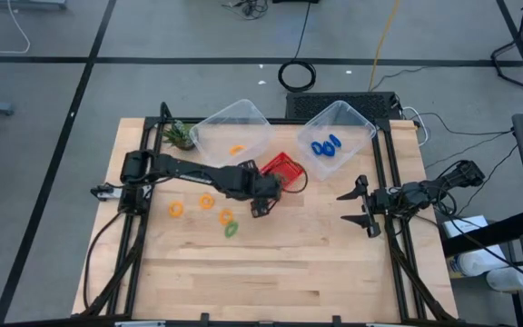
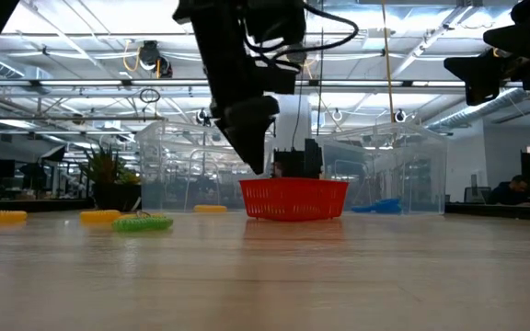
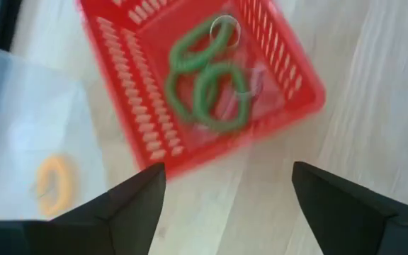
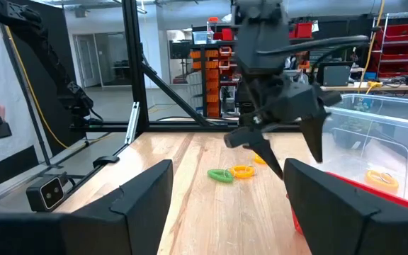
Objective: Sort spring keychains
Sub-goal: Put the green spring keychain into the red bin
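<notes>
My left gripper [image 1: 261, 207] hangs open and empty above the table, just near-left of the red basket [image 1: 281, 167]. In the left wrist view the basket [image 3: 137, 113] holds green spring keychains [image 3: 207, 88]. Three orange keychains [image 1: 176, 209] [image 1: 206, 201] [image 1: 226, 216] and one green keychain [image 1: 231, 230] lie flat on the wood left of that gripper. One orange keychain [image 1: 236, 150] lies in the left clear bin [image 1: 209, 123]. Blue ones [image 1: 325, 145] lie in the right clear bin [image 1: 357, 118]. My right gripper [image 1: 360, 207] waits open at the table's right side.
A small green plant [image 1: 178, 136] stands at the far left corner beside the left clear bin. The dark frame rails [image 1: 393, 182] run along the table's left and right sides. Bare wood [image 1: 271, 272] stretches across the near half of the table.
</notes>
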You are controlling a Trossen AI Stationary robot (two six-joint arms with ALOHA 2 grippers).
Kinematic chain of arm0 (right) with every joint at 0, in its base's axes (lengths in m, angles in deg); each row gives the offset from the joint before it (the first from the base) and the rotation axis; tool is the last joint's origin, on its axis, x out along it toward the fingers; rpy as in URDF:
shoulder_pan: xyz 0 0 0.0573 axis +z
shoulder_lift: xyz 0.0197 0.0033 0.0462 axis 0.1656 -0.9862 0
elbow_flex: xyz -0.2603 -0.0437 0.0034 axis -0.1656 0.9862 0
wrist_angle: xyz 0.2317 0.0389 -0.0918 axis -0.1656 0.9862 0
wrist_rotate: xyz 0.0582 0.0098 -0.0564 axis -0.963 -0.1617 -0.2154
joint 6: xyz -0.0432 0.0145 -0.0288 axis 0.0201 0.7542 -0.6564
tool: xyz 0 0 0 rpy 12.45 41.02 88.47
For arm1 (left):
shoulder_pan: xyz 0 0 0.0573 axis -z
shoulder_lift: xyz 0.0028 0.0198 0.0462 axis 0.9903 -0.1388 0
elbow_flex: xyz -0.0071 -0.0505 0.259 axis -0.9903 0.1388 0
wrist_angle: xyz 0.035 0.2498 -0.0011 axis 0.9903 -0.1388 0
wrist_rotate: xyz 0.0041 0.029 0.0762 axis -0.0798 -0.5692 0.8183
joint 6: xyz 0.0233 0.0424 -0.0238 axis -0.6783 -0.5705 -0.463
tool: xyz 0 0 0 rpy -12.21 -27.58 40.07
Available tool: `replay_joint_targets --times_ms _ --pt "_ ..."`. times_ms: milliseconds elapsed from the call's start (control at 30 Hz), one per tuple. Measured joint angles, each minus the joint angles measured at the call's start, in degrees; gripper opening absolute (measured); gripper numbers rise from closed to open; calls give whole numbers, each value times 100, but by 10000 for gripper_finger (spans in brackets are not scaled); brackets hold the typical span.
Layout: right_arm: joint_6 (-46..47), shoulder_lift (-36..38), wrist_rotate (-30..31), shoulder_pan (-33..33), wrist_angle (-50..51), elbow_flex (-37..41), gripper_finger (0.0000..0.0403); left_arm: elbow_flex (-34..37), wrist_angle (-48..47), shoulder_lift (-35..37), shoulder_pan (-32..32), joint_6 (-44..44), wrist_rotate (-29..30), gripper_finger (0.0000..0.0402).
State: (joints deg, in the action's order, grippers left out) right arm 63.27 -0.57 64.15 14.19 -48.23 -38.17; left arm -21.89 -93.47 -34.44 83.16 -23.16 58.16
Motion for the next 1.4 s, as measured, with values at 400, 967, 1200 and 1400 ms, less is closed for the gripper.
replay_joint_targets --times_ms 400,967,1200,1400 --pt "0 1 -2 0 0 0 256 -2 -1324 174 706 344 -90 303" --pt "0 1 0 0 2 0 256 -2 -1963 163 1442 2913 -1412 296" --pt "0 1 0 0 2 0 256 203 -1871 163 1624 4173 -1484 285" --pt "0 1 0 0 2 0 256 750 -1461 161 1662 4725 -1495 291"
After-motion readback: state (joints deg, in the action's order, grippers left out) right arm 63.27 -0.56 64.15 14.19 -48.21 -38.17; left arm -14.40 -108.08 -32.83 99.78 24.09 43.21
